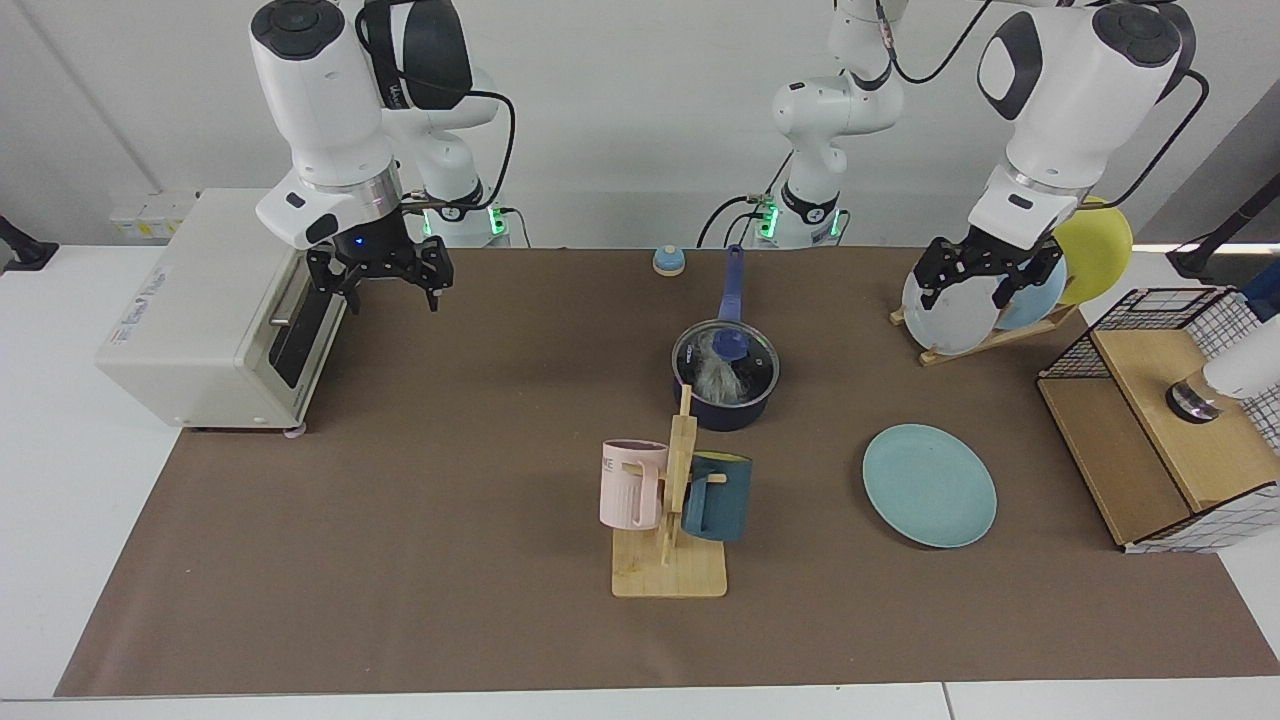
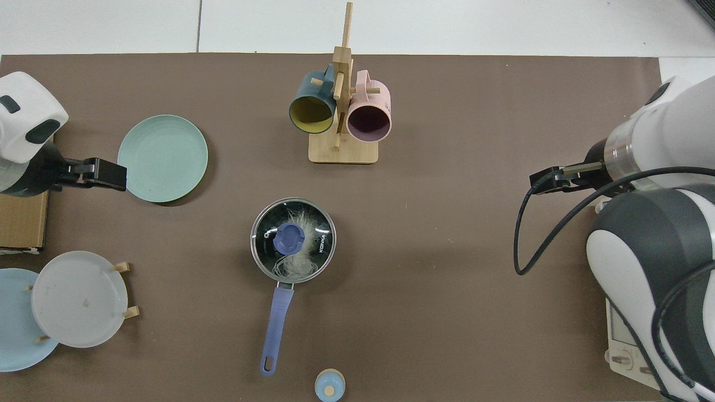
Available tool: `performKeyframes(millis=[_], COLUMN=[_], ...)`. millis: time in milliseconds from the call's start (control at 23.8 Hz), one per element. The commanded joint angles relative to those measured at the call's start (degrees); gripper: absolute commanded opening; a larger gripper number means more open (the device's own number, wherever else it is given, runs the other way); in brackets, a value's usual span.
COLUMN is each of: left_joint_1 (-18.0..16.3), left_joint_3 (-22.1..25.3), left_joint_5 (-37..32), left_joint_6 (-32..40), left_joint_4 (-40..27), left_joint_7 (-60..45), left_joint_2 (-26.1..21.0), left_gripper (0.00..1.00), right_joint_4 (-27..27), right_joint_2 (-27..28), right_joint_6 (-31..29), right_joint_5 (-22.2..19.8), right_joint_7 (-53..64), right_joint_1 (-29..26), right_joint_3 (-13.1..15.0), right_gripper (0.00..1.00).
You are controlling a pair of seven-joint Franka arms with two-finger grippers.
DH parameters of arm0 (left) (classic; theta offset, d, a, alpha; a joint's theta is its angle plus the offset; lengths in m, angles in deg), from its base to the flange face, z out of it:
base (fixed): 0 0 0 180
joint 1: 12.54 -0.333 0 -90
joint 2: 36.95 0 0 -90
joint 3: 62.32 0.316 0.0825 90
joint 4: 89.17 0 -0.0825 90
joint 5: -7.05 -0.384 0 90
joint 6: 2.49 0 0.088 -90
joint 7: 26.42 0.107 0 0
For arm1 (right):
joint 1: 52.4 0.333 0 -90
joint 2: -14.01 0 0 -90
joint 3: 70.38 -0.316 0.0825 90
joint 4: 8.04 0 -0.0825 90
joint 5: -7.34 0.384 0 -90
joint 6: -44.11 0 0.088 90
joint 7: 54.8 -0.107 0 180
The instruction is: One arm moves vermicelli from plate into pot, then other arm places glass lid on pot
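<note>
Both steps appear complete: the vermicelli (image 2: 295, 258) lies inside the pot (image 1: 727, 408) under the seated glass lid (image 2: 293, 239), the plate (image 1: 929, 485) is bare, and the left hand (image 1: 978, 283) and right hand (image 1: 380, 280) hang spread and empty.

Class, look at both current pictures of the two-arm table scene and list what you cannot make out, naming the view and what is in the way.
1. Pot base: facing view, only its left edge hidden by the wooden mug rack.
2. Toaster oven: top view, mostly covered by the right arm and cut by the edge.
3. Vermicelli: top view, middle hidden under the glass lid knob.
4. Left gripper: top view, seen edge-on, so finger spacing is unclear there; facing view shows it open.
</note>
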Motion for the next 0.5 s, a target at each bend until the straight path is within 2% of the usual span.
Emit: performKeyframes(millis=[0, 463], left_joint_1=[-0.24, -0.24], left_joint_3=[-0.06, -0.06], left_joint_5=[0.35, 0.35], left_joint_6=[1.08, 1.08], left_joint_4=[0.83, 0.83], left_joint_7=[-0.31, -0.31], left_joint_2=[0.03, 0.03], left_gripper=[1.0, 1.0], right_joint_4=[0.66, 0.66], right_joint_2=[-0.62, -0.44], right_joint_6=[0.67, 0.32], right_joint_5=[1.35, 1.35], right_joint_7=[-0.38, -0.47], right_joint_1=[-1.51, -1.96], right_joint_3=[-0.9, -0.9], right_gripper=[0.99, 0.99])
